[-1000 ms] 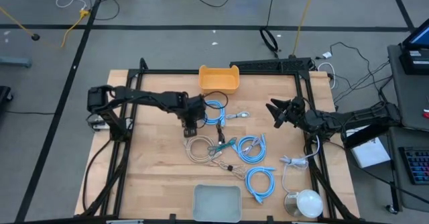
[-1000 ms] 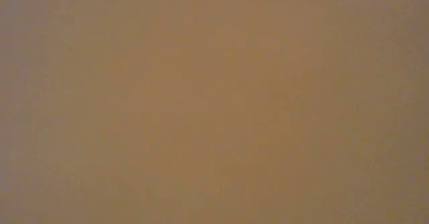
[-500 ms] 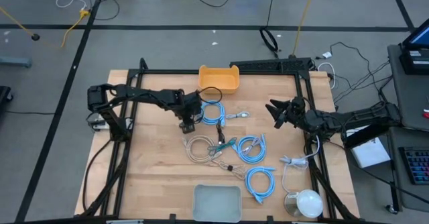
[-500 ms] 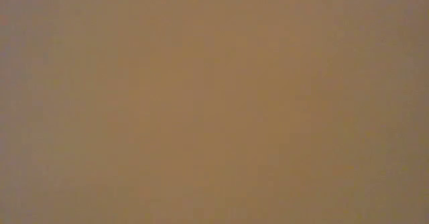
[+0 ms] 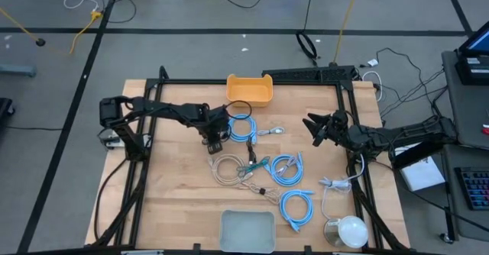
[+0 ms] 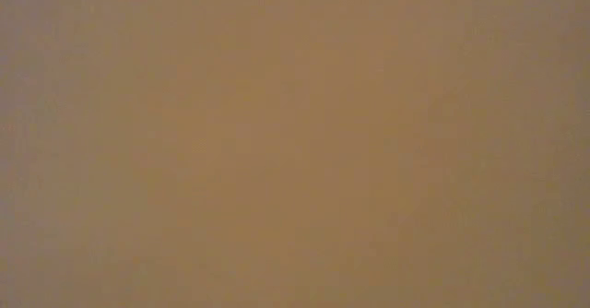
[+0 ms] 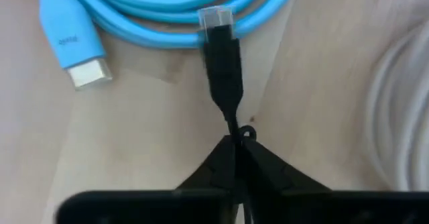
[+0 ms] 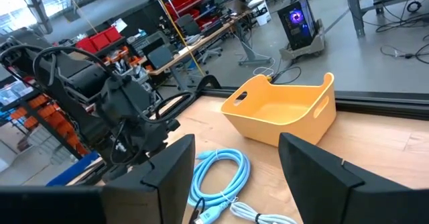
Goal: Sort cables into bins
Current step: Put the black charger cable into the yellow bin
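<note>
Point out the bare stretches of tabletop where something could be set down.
Bare wood lies along the wooden table's left side, below the left gripper and left of the coiled beige cable and pale grey translucent tray. A smaller patch sits between the orange-yellow plastic bin and the right gripper. The centre is crowded with coiled light-blue cables.

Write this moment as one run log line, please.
left fingers: shut on black cable | beside blue cable | right fingers: open, waiting | orange bin: empty
</note>
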Robot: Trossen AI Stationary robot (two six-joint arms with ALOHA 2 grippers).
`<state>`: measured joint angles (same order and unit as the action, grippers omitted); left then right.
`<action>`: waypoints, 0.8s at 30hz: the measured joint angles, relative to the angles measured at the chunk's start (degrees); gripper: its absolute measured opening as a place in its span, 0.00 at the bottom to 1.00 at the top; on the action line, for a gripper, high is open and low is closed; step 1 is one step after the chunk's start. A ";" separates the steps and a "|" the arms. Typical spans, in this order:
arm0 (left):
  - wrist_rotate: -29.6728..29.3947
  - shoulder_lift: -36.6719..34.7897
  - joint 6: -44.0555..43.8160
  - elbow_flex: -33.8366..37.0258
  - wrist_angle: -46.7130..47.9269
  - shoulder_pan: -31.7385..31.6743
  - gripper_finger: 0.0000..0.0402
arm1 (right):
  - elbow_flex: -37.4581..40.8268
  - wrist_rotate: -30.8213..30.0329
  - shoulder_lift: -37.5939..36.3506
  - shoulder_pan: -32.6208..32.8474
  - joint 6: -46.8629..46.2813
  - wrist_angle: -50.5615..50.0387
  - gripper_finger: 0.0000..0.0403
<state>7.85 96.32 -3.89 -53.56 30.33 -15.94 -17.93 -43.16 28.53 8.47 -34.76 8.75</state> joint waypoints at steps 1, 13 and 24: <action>-0.11 -0.37 -0.58 0.00 0.18 0.00 0.03 | 0.00 0.00 -0.02 0.00 0.02 0.00 0.53; -11.17 -9.71 4.41 -12.78 10.68 -3.57 0.01 | -0.02 0.00 0.02 0.00 0.41 -0.13 0.53; -5.28 0.53 2.69 -35.97 12.55 -16.64 0.00 | -0.02 -0.02 0.75 -0.02 -0.58 0.01 0.53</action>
<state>2.57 96.85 -1.21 -89.54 42.87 -32.59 -17.96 -43.18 29.29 8.45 -35.33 8.77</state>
